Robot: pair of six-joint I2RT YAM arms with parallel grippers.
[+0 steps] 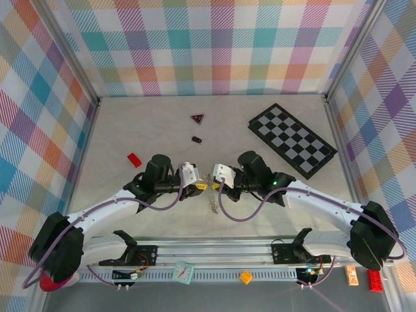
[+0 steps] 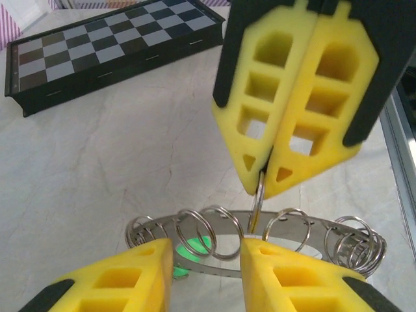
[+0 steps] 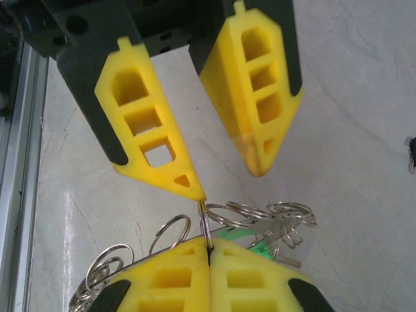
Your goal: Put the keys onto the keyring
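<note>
The keyring [image 2: 305, 227] is a flat silvery band loop with several small split rings strung along it, hanging between the two grippers above the table [image 1: 212, 203]. I cannot make out the keys among the rings. My right gripper [image 3: 208, 246] is shut on one upright ring [image 3: 205, 221], and it comes down from above in the left wrist view [image 2: 261, 185]. My left gripper [image 2: 207, 250] is open, its yellow fingers astride two rings on the band. Opposite the right wrist camera, one left fingertip [image 3: 195, 188] touches the top of the held ring. Something green [image 2: 195, 246] shows behind the band.
A black-and-white chequered board [image 1: 292, 140] lies at the back right. A dark red triangle [image 1: 197, 118] and a small black oval piece [image 1: 196, 139] lie beyond the grippers, a red brick [image 1: 134, 159] to the left. The metal rail [image 1: 214, 250] runs along the near edge.
</note>
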